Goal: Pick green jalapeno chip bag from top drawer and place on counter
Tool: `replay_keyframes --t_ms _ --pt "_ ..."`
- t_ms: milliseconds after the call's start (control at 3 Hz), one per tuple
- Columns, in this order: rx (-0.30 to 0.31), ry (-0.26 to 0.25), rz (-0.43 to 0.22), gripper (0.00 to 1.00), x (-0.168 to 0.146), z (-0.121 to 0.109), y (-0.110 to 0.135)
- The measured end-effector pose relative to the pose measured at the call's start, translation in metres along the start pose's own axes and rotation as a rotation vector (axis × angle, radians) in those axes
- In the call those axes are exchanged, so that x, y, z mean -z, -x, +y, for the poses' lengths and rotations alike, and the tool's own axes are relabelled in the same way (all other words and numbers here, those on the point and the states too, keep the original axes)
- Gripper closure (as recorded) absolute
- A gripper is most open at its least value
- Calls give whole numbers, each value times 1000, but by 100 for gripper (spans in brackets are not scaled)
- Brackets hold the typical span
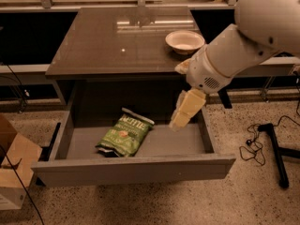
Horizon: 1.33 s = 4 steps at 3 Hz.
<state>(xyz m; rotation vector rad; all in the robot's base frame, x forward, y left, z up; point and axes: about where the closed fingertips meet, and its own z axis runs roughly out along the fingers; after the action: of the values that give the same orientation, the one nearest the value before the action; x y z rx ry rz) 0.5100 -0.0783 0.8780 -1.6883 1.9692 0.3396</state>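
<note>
Drawer: top drawer (pixel 136 168) stands pulled out, its flat grey front panel nearest the camera.
Floor, left: cardboard box (pixel 13 170) just beside the drawer's left corner.
Floor, right: black stand leg (pixel 276 149) with a loose cable (pixel 251 146), well apart from the drawer.
Bag: green jalapeno chip bag (pixel 124 135) inside the drawer, left of centre, lettered end toward the back; seems to lie flat.
Gripper: gripper (pixel 178 122) hangs tip-down over the drawer's right part, right of the bag and apart from it; open or closed, cannot tell.
Counter: counter (pixel 117 41) glossy, above the drawer.
Bowl: pale bowl (pixel 184 41) on the counter near its right edge.
</note>
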Motion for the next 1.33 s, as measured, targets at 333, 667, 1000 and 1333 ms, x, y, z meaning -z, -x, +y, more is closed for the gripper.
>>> replay_keyframes --t_ms 333,667,1000,1333 --pt "8 38 -15 0 -46 -6 4" --pt "-8 75 -39 0 -91 -11 8" --pt "-4 93 -66 0 -129 -12 14" --pt "-4 130 -88 0 -171 -14 18"
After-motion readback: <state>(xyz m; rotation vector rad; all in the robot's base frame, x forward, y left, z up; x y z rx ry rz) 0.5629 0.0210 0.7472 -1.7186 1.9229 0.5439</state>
